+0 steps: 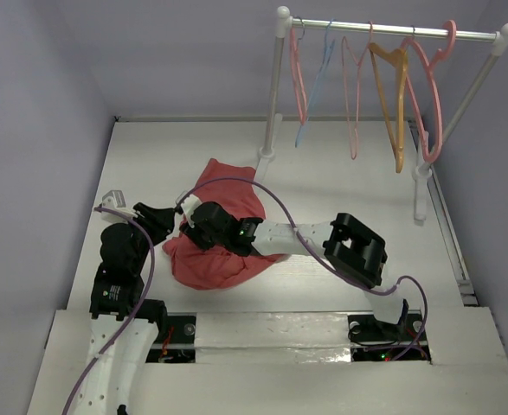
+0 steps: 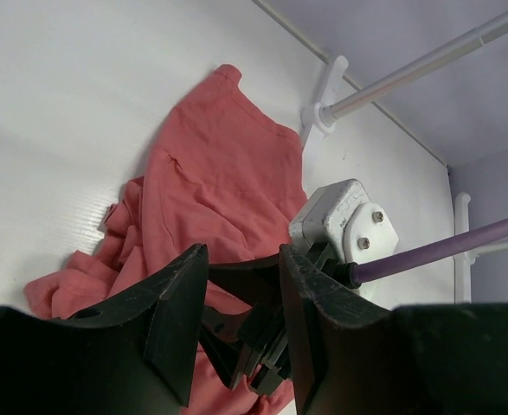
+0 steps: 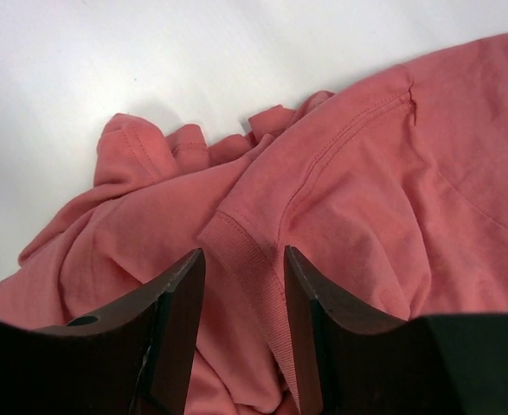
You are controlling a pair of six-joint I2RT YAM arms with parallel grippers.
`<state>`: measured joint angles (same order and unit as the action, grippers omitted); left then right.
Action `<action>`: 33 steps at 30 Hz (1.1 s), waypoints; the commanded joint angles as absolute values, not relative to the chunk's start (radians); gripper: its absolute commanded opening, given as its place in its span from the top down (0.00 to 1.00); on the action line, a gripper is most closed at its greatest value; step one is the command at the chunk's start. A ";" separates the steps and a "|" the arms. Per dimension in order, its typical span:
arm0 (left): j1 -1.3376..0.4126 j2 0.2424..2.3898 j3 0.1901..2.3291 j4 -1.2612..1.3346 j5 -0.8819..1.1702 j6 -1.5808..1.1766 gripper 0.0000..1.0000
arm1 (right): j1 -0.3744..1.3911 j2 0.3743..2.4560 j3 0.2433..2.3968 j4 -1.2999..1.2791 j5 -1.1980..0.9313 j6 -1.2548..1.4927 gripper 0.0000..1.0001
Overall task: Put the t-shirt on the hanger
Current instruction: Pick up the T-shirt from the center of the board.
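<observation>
The salmon-red t-shirt [image 1: 229, 192] lies crumpled on the white table, left of centre. My right gripper [image 1: 193, 232] is low over its left part. In the right wrist view the gripper [image 3: 243, 270] is open, and the shirt's ribbed collar band [image 3: 247, 259] lies between the jaws. My left gripper [image 1: 170, 226] is open just left of the shirt and faces the right gripper. In the left wrist view the left gripper [image 2: 243, 264] holds nothing, and the shirt [image 2: 210, 173] lies beyond it. The thick pink hanger [image 1: 432, 95] hangs at the right end of the rack.
A white clothes rack [image 1: 392, 29] stands at the back right. It carries two thin pink wire hangers [image 1: 354, 95], a blue one [image 1: 319, 82] and an orange-tan one [image 1: 397, 99]. The right arm's purple cable [image 1: 271, 201] arcs over the shirt. Grey walls enclose the table.
</observation>
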<state>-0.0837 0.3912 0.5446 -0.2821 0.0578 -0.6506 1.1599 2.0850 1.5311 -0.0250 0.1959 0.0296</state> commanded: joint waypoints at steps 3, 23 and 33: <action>-0.094 0.390 0.543 -0.215 0.083 -0.653 0.65 | 1.166 2.118 1.562 -0.063 0.239 -0.023 0.53; -0.094 0.408 0.529 -0.192 0.104 -0.655 0.65 | 1.166 2.108 1.537 -0.012 0.304 -0.002 0.98; -0.112 0.468 0.469 -0.066 0.258 -0.670 0.68 | 1.120 1.862 1.424 0.005 0.426 0.138 1.00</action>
